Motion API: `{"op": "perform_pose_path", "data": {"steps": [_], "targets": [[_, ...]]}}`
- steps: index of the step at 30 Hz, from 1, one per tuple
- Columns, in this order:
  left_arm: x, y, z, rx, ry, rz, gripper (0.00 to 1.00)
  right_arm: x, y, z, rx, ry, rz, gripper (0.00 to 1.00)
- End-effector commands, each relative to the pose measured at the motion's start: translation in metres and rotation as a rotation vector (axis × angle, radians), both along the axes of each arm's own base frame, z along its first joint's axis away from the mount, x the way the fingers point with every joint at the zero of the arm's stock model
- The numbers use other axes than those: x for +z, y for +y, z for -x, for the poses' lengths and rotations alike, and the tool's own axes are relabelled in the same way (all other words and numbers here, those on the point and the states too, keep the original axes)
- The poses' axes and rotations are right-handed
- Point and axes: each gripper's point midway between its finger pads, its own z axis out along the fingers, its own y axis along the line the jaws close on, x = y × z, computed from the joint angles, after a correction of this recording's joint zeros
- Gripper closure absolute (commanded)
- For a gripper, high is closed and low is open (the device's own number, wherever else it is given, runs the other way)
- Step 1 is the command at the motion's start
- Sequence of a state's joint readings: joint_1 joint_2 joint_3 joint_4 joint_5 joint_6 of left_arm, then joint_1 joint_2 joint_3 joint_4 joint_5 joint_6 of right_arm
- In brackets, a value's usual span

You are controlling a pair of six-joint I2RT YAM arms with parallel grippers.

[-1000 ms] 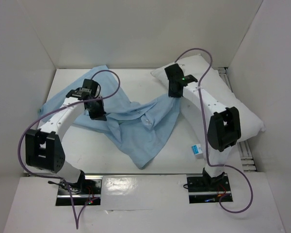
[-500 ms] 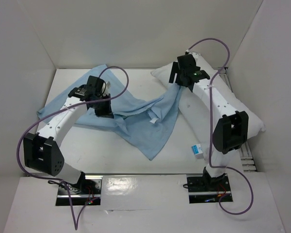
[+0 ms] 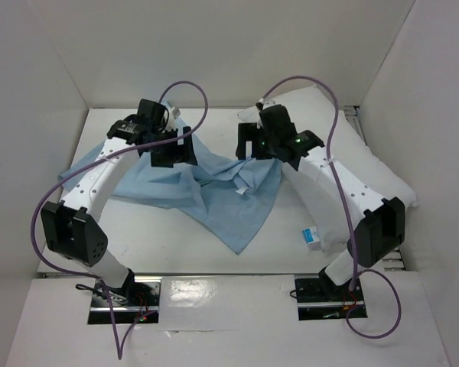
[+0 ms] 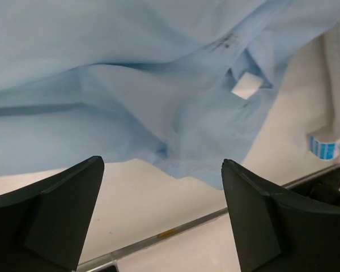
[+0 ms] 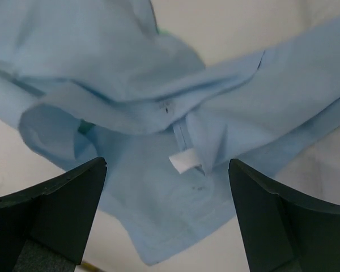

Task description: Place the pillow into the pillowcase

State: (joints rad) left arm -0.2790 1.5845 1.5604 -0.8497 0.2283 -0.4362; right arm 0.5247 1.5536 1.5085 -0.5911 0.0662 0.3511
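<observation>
The pale blue pillowcase (image 3: 206, 191) lies crumpled on the table between the two arms, one corner pointing toward the near edge. A small white tag (image 5: 184, 161) sticks out at its seam. The plump white pillow (image 3: 371, 164) lies diagonally at the right under the right arm, its blue-and-white label (image 3: 312, 235) at the near end. My left gripper (image 3: 177, 149) hovers open over the cloth's upper left part, and the left wrist view shows the left gripper (image 4: 161, 164) with nothing between its fingers. My right gripper (image 3: 249, 145) is open above the cloth beside the pillow's far end, and the right gripper (image 5: 167, 163) is empty over the tag.
White walls close in the table on the left, back and right. A metal rail (image 3: 386, 248) runs along the right edge near the pillow. A metal strip (image 4: 170, 232) borders the near edge. Purple cables (image 3: 187, 88) arch above both arms.
Both grippers were shut and now stand open, having let go of the cloth. The left gripper rose toward the back; the right swung left off the pillow. The pillowcase has bunched toward the middle.
</observation>
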Motion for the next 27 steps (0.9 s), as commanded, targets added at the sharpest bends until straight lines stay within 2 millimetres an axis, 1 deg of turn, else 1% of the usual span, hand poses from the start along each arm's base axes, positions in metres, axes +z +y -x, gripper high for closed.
{"op": "perform_pose_path", "data": {"steps": [1,2,3,4,5,6,7,8,9,10,11,12,13,14,15,16,17,19,20,21,22,23,24,25,26,27], "targets": [[-0.004,0.037,-0.004,0.081,0.008,-0.131,0.01,-0.058,0.005,0.028,0.059,0.191,0.010,0.04],[-0.001,0.050,-0.010,0.122,-0.008,-0.158,0.01,-0.062,0.005,0.028,0.059,0.199,0.014,0.04],[0.002,0.066,-0.016,0.186,-0.012,-0.157,0.05,-0.064,0.005,0.022,0.047,0.190,0.048,0.04],[0.003,0.072,-0.027,0.223,-0.030,-0.154,0.09,-0.066,0.002,0.019,0.032,0.191,0.065,0.04],[0.002,0.074,-0.040,0.263,-0.032,-0.135,0.13,-0.067,0.001,0.014,0.024,0.184,0.083,0.04],[0.000,0.076,-0.051,0.284,-0.042,-0.123,0.13,-0.069,0.004,0.006,0.017,0.179,0.087,0.04],[-0.001,0.073,-0.068,0.296,-0.071,-0.107,0.13,-0.072,0.004,0.001,0.017,0.176,0.102,0.04],[0.008,0.069,-0.085,0.317,-0.096,-0.083,0.10,-0.075,0.006,-0.002,0.017,0.183,0.106,0.04],[-0.022,0.063,-0.103,0.304,-0.036,-0.101,0.09,-0.087,0.009,-0.007,0.017,0.222,0.128,0.04],[-0.031,0.060,-0.117,0.314,-0.023,-0.098,0.07,-0.094,0.006,-0.010,-0.007,0.241,0.153,0.02],[-0.043,0.054,-0.122,0.311,0.020,-0.115,0.07,-0.100,0.006,-0.010,-0.008,0.262,0.166,0.02],[-0.030,0.052,-0.144,0.320,-0.021,-0.111,0.06,-0.105,0.007,-0.010,-0.016,0.283,0.168,0.01],[-0.067,0.044,-0.154,0.318,0.050,-0.135,0.03,-0.112,0.006,-0.009,-0.016,0.303,0.180,0.01],[-0.073,0.038,-0.161,0.317,0.063,-0.133,0.01,-0.116,0.002,-0.011,-0.025,0.311,0.183,0.01],[-0.067,0.035,-0.173,0.319,0.033,-0.122,0.00,-0.121,0.002,-0.010,-0.033,0.318,0.179,0.01],[-0.077,0.033,-0.176,0.310,0.046,-0.115,0.00,-0.128,0.004,-0.006,-0.021,0.335,0.173,0.01],[-0.087,0.030,-0.182,0.304,0.048,-0.106,0.00,-0.132,0.003,-0.005,-0.021,0.337,0.174,0.01],[-0.096,0.025,-0.191,0.306,0.034,-0.083,0.00,-0.141,-0.003,-0.001,-0.039,0.364,0.178,0.01],[-0.109,0.023,-0.190,0.298,0.060,-0.082,0.00,-0.141,-0.003,-0.001,-0.039,0.364,0.178,0.01],[-0.115,0.022,-0.193,0.298,0.062,-0.082,0.00,-0.146,-0.005,0.002,-0.046,0.380,0.180,0.01],[-0.122,0.022,-0.193,0.297,0.075,-0.087,0.00,-0.156,-0.005,0.003,-0.047,0.389,0.186,0.01],[-0.129,0.020,-0.192,0.290,0.089,-0.081,0.00,-0.160,-0.006,0.005,-0.054,0.395,0.183,0.04],[-0.138,0.020,-0.194,0.290,0.097,-0.084,0.00,-0.168,-0.008,0.005,-0.061,0.403,0.196,0.06],[-0.137,0.015,-0.192,0.274,0.104,-0.061,0.06,-0.172,-0.008,0.007,-0.068,0.408,0.193,0.09],[-0.135,0.012,-0.195,0.264,0.094,-0.043,0.13,-0.181,-0.010,0.009,-0.068,0.421,0.201,0.11],[-0.134,0.008,-0.199,0.255,0.077,-0.022,0.23,-0.188,-0.012,0.012,-0.069,0.438,0.211,0.13]]}}
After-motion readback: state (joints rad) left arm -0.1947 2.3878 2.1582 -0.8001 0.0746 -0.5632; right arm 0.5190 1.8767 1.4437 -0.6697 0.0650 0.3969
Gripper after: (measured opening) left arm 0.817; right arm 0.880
